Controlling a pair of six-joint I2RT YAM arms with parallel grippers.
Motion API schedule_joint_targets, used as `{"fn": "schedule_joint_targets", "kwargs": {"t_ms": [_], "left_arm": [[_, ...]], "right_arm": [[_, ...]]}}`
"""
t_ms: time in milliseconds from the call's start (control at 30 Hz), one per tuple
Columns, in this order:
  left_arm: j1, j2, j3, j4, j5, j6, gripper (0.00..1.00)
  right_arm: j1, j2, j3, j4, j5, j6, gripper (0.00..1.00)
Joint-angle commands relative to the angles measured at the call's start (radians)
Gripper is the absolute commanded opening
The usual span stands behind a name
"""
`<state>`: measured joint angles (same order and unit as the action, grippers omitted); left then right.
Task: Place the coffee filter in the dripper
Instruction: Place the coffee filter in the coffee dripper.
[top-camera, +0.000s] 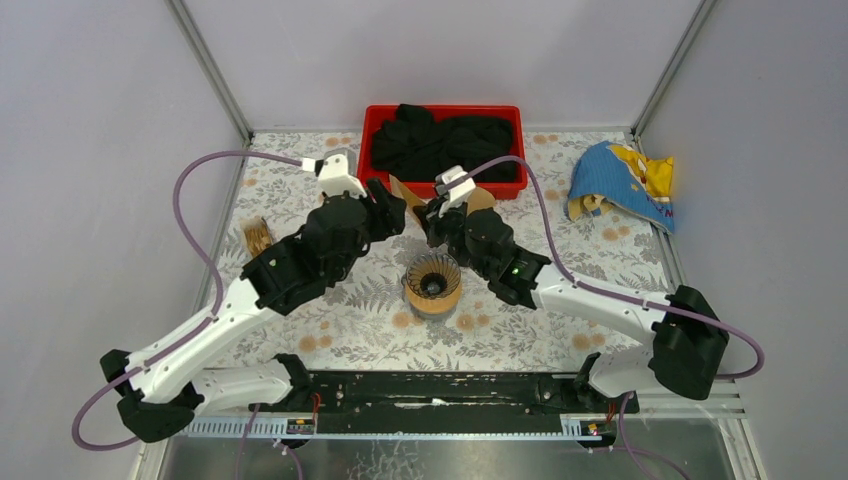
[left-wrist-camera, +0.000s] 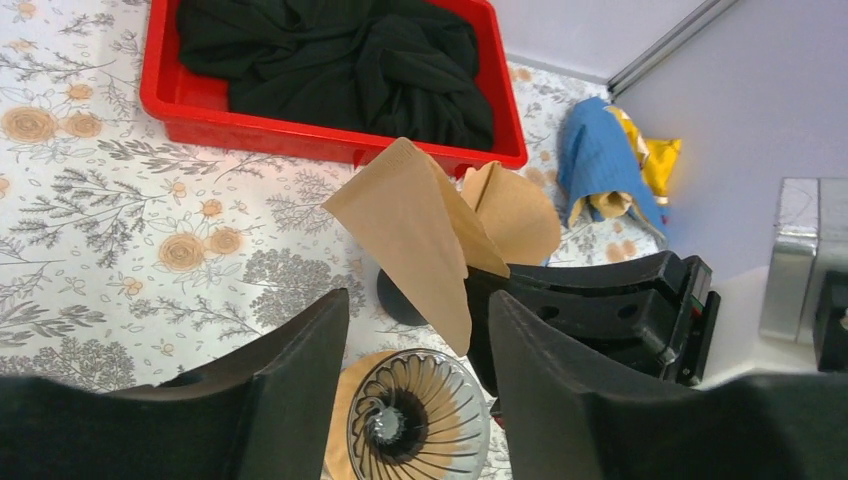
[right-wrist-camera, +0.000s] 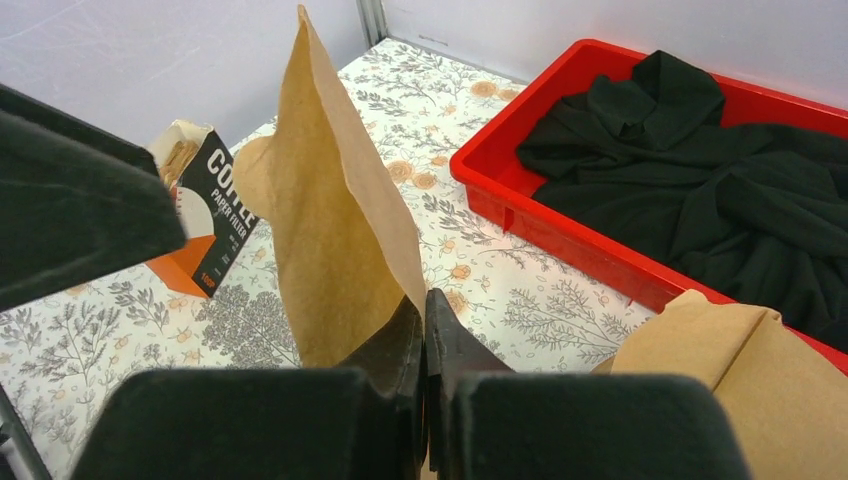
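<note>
A brown paper coffee filter (right-wrist-camera: 335, 220) stands upright, pinched at its lower edge by my shut right gripper (right-wrist-camera: 424, 300). In the top view this filter (top-camera: 408, 195) is held just behind the dripper (top-camera: 432, 283), a ribbed glass cone on a brown base at the table's middle. My left gripper (left-wrist-camera: 418, 300) is open, its jaws just left of the filter without touching it, behind and left of the dripper (left-wrist-camera: 418, 415). From above, the left gripper (top-camera: 388, 208) and right gripper (top-camera: 432, 212) face each other. A second filter (left-wrist-camera: 515, 210) is beside the first.
A red tray (top-camera: 440, 108) holding black cloth stands at the back, close behind both grippers. A coffee filter box (top-camera: 257, 237) stands at the left. A blue and yellow bag (top-camera: 622, 185) lies at the back right. Walls close in the table.
</note>
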<state>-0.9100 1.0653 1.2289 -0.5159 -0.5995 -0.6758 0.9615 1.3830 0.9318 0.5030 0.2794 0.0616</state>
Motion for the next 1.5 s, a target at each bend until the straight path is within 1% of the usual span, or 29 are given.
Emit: {"fn": "schedule_joint_targets", "kwargs": {"t_ms": [0, 200, 300, 500, 800, 967, 1133, 1233, 1300, 1467], "left_arm": [[-0.007, -0.045, -0.019, 0.024, 0.017, 0.022, 0.65], [-0.008, -0.052, -0.025, 0.030, 0.085, 0.020, 0.83], [-0.008, -0.047, -0.030, 0.040, 0.105, 0.013, 0.89], [-0.008, -0.021, -0.036, 0.062, 0.098, 0.004, 0.93], [-0.007, 0.042, -0.034, 0.053, 0.043, -0.006, 0.93], [-0.007, 0.068, -0.023, 0.014, -0.004, -0.013, 0.91], [-0.007, 0.086, -0.014, -0.031, -0.027, -0.017, 0.85], [-0.008, 0.090, -0.004, -0.063, -0.032, -0.018, 0.79], [-0.007, 0.090, 0.005, -0.088, -0.032, -0.017, 0.74], [-0.009, 0.098, 0.040, -0.157, 0.008, -0.010, 0.67]], "right_arm": [[0.008, -0.056, 0.093, -0.115, 0.029, 0.043, 0.00], [0.008, -0.072, 0.153, -0.265, 0.043, 0.093, 0.00], [0.008, -0.075, 0.185, -0.340, 0.051, 0.117, 0.00], [0.009, -0.074, 0.235, -0.464, 0.058, 0.155, 0.00], [0.043, -0.045, 0.264, -0.525, 0.125, 0.164, 0.00], [0.070, -0.027, 0.281, -0.537, 0.182, 0.152, 0.00], [0.076, -0.020, 0.297, -0.571, 0.192, 0.163, 0.00], [0.075, -0.024, 0.318, -0.612, 0.192, 0.182, 0.00], [0.075, -0.021, 0.349, -0.681, 0.182, 0.199, 0.00], [0.075, -0.013, 0.417, -0.835, 0.128, 0.272, 0.00]]}}
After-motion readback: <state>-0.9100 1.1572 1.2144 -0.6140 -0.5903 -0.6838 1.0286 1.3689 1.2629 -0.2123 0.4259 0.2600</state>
